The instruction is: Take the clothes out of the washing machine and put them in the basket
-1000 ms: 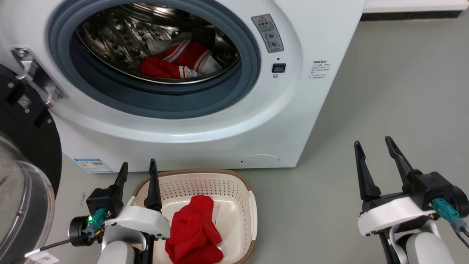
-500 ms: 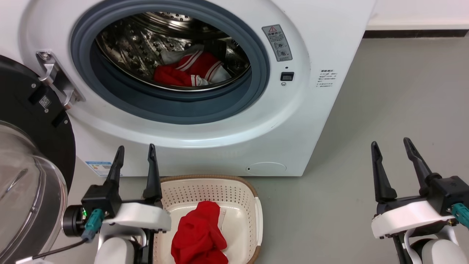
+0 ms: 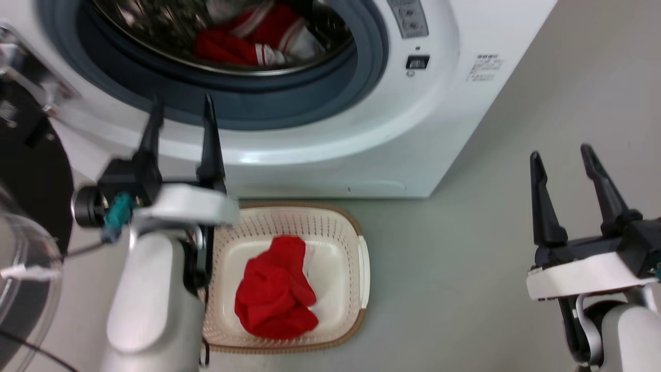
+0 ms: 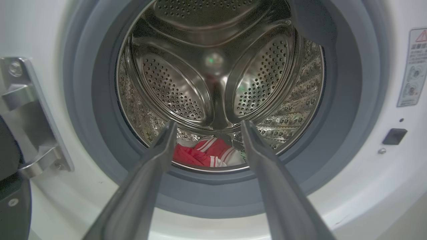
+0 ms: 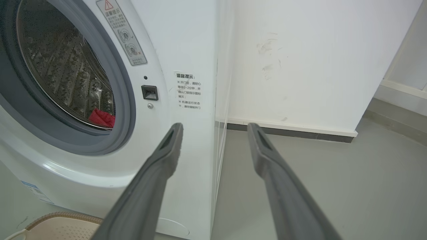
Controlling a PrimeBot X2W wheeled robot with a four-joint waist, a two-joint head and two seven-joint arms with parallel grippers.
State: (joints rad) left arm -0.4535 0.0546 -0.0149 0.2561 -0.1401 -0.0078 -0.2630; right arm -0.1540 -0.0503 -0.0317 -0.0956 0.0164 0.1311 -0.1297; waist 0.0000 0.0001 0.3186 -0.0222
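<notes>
The left gripper (image 3: 182,101) hung before the washing machine's (image 3: 372,144) open mouth, fingers apart and empty, tips over the grey ring (image 3: 310,111). The red-and-white jersey (image 3: 258,39) lay on the bottom of the drum (image 4: 173,86), near its front lip. The plain red garment (image 3: 276,289) sat heaped in the basket (image 3: 364,268) on the floor (image 3: 465,268) at the machine's foot. The right gripper (image 3: 560,151) hovered over the floor, fingers apart, empty.
</notes>
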